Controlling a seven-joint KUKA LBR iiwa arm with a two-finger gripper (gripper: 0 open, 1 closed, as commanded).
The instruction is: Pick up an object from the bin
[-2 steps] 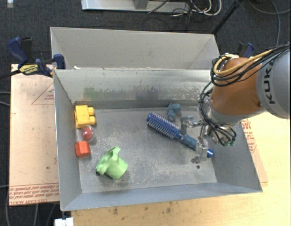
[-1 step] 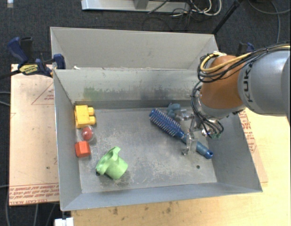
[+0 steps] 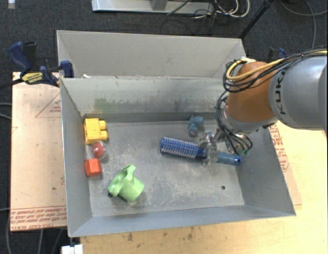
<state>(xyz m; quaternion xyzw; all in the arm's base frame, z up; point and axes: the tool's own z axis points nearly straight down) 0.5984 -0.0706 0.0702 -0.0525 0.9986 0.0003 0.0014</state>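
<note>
Our claw sits low in the right-centre of the frame, at the neck of a blue hairbrush. Whether it is parted or closed we cannot tell.

The brush lies flat on the bin floor, with its long axis running left to right and dipping slightly. Its bristled head points left of the claw and its handle pokes out to the right.

A small grey-blue piece lies just above. Far left we see a yellow block, a pink ball, an orange cube and a green toy.
</note>
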